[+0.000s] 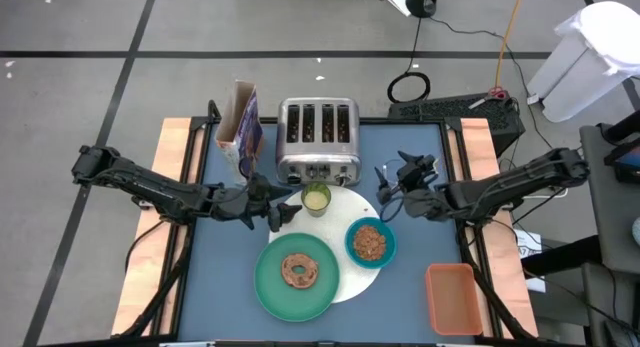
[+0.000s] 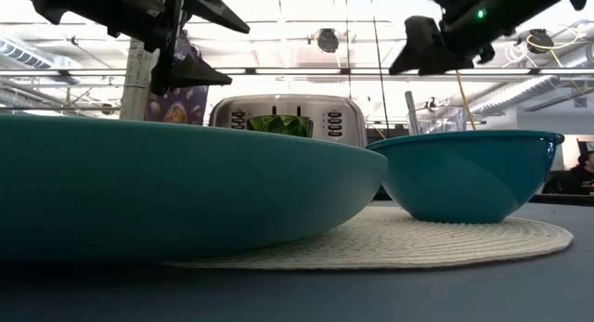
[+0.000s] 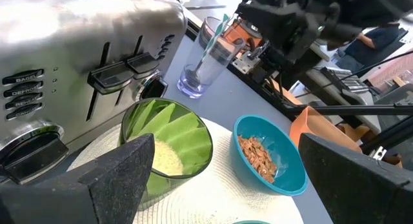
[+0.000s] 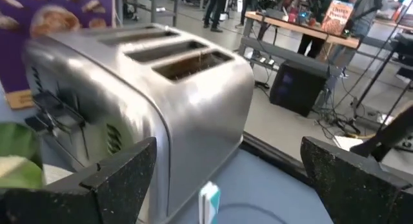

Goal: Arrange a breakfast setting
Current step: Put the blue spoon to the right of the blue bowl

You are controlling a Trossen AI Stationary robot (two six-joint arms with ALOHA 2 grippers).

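Toaster [image 1: 317, 140] behind cup [image 1: 316, 198], flanked by released left fingers [image 1: 277, 209] and right fingers [image 1: 388, 190].

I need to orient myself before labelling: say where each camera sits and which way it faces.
High: overhead, looking down; both arms, toaster, green plate.
Low: table height, looking level past the teal bowl; grippers overhead.
Left wrist: on the left arm, facing the yellow-green cup, clear glass.
Right wrist: on the right arm, facing the toaster.
Shared: all four show the toaster.
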